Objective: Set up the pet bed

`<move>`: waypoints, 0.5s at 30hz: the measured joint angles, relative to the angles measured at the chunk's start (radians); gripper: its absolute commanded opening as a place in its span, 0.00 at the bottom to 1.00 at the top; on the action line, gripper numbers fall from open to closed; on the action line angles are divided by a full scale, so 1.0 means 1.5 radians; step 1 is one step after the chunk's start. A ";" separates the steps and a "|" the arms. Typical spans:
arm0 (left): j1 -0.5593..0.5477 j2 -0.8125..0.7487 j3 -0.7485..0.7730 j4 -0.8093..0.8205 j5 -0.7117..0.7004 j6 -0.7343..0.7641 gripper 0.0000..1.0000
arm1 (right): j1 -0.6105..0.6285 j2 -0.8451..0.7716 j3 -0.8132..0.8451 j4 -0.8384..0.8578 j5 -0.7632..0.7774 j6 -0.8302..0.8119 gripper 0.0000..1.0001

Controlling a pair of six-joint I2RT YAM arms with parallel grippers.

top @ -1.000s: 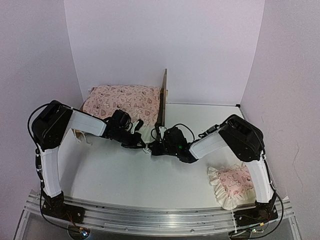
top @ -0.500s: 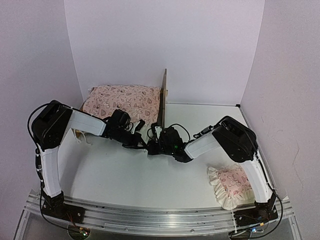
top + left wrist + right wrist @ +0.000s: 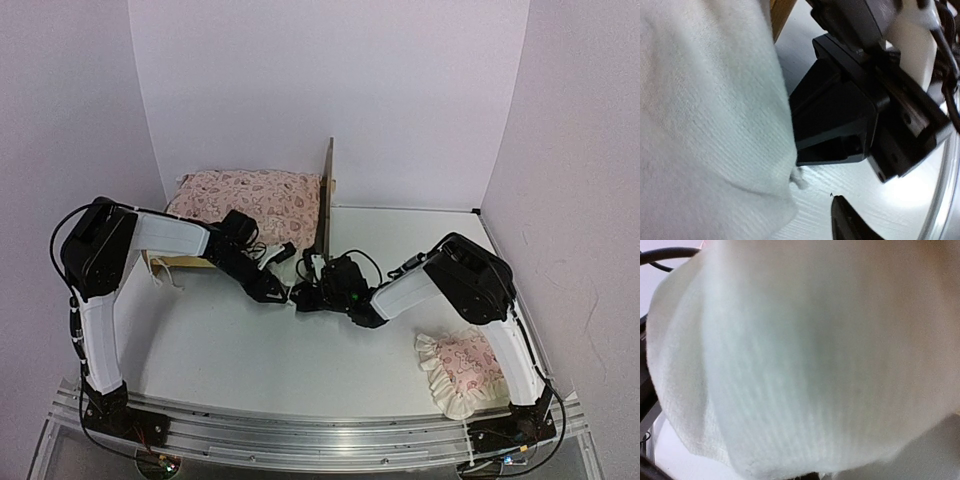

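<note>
Pet bed (image 3: 326, 200) sits back-left by the wall, headboard upright, cushion (image 3: 245, 195) on it. Right gripper (image 3: 303, 296) is pressed together, pinching a thin white tie string on the cushion, likely to tug it square on the frame. Left gripper (image 3: 278, 292) is just beside it; its jaws are about half open.

Nothing readable anywhere tbh; no legible lettering, labels, brand marks or numbers in any of the three views; just a heart print on the pink cushion (image 3: 250, 195), no words
</note>
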 measured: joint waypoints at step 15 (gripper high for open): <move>0.024 -0.005 -0.132 0.221 -0.086 0.432 0.23 | -0.016 0.001 -0.008 0.047 -0.082 0.056 0.00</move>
